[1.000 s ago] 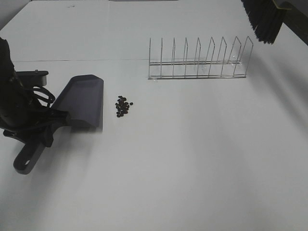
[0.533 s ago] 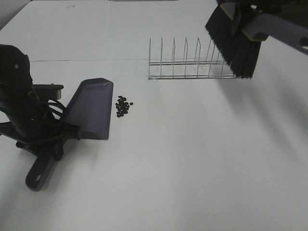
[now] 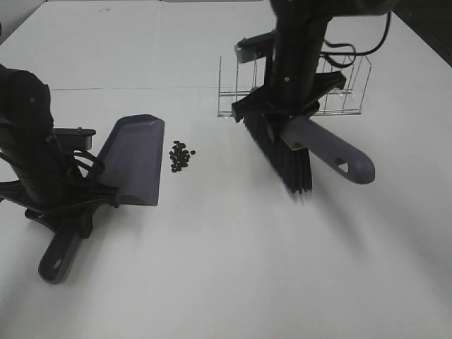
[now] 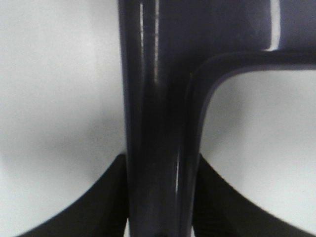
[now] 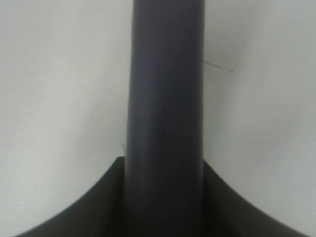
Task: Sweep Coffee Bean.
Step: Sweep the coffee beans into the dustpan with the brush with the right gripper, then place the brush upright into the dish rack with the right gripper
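Grey dustpan (image 3: pixel 134 157), clenched in left claw (image 4: pixel 160 205), faces beans (image 3: pixel 181 156); right claw (image 5: pixel 165 202) clenches brush (image 3: pixel 288 159) beyond them, for sweeping in.

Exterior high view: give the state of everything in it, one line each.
dustpan, held by its handle, lip toward the beans
coffee beans, loose cluster, unswept, just off the dustpan's lip
brush, held by its handle, bristles down, apart from the beans
wire rack, upright behind the brush
left claw, shut on the dustpan
right claw, shut on the brush

High camera overlooks the table (image 3: pixel 233 282) — wrist cameras hug dustpan handle (image 4: pixel 153 123) and brush handle (image 5: pixel 165 123).
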### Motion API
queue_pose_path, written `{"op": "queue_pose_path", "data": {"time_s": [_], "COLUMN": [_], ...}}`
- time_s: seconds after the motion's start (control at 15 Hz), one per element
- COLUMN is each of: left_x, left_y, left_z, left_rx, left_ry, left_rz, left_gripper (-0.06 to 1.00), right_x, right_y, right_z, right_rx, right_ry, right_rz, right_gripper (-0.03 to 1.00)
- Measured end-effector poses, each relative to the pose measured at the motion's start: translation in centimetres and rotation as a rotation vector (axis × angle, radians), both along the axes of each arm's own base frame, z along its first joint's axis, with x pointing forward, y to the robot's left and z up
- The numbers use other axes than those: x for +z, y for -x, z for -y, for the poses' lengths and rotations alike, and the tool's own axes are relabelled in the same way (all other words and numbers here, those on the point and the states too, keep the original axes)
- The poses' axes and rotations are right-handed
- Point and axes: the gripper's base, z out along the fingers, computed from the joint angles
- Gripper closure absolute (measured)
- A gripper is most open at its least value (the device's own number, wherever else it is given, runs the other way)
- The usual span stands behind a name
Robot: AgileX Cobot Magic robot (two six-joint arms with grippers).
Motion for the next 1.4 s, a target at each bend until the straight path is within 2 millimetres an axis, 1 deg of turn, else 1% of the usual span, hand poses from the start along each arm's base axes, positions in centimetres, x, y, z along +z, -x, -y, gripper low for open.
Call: {"op": "queue_pose_path", "data": {"time_s": [0.07,0.27,0.33,0.4,0.6,0.73,0.87,0.93,1.0,1.2,1.4], "left_x": [0.0,0.0,0.0,0.0,0.0,0.0,0.0,0.0,0.0,0.0,0.0], "left_y": [0.0,0.0,0.0,0.0,0.0,0.0,0.0,0.0,0.0,0.0,0.0], "left_z": [0.0,0.0,0.0,0.0,0.0,0.0,0.0,0.0,0.0,0.0,0.0], "left_rx": [0.000,0.002,0.001,0.002,0.002,0.003,0.004,0.002,0.001,0.001,0.001], "left_ry": [0.000,0.001,0.001,0.001,0.001,0.002,0.002,0.002,0.003,0.003,0.003], "left_rz": [0.000,0.000,-0.001,-0.003,-0.004,-0.004,-0.004,-0.004,-0.004,-0.004,-0.004], "left_gripper": [0.62,0.62,0.62,0.62,0.62,0.62,0.62,0.62,0.62,0.62,0.62], "right_x": [-1.6,-3.3,-4.2,-4.7,-4.4,-3.7,-2.8,-2.1,-1.8,-1.1,2.2], "right_y": [0.4,0.4,0.3,0.2,0.1,0.3,1.0,1.2,1.2,0.9,0.6], "right_z": [-1.1,-4.7,-6.2,-7.4,-11.5,-14.7,-16.6,-17.2,-17.3,-17.0,-16.4], "right_rx": [0.015,0.047,0.054,0.069,0.134,0.168,0.191,0.199,0.200,0.208,0.219], "right_ry": [0.029,0.041,0.039,0.043,-0.003,-0.090,-0.163,-0.189,-0.201,-0.169,-0.147], "right_rz": [-0.017,0.015,-0.012,-0.038,-0.055,-0.022,-0.014,-0.006,0.000,0.042,0.130], "right_gripper": [0.70,0.70,0.70,0.70,0.70,0.70,0.70,0.70,0.70,0.70,0.70]}}
